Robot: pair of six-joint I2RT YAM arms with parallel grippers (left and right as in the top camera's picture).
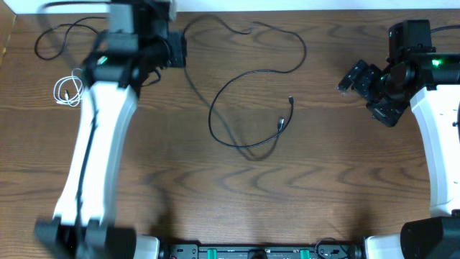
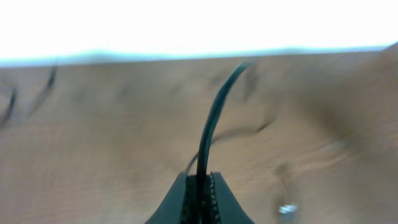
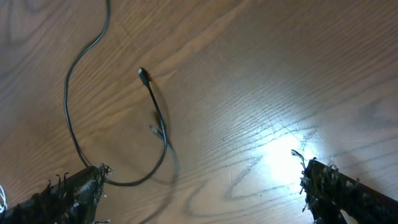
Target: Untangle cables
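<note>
A long thin black cable (image 1: 211, 115) loops over the middle of the wooden table and ends in small plugs (image 1: 290, 101). My left gripper (image 1: 178, 50) is at the far left-centre, shut on that cable; the left wrist view shows the cord (image 2: 214, 118) rising out of the closed left gripper (image 2: 200, 182). A short white coiled cable (image 1: 68, 91) lies apart at the far left, and another thin black cable (image 1: 63, 29) lies beyond it. My right gripper (image 1: 348, 78) hangs open at the right, holding nothing. The right wrist view shows the right gripper (image 3: 202, 190) wide apart above the black cable (image 3: 157, 109).
The table's far edge (image 1: 287, 13) runs just behind the left gripper. The left arm (image 1: 93, 158) stretches across the left side of the table. The arm bases (image 1: 251, 252) stand along the near edge.
</note>
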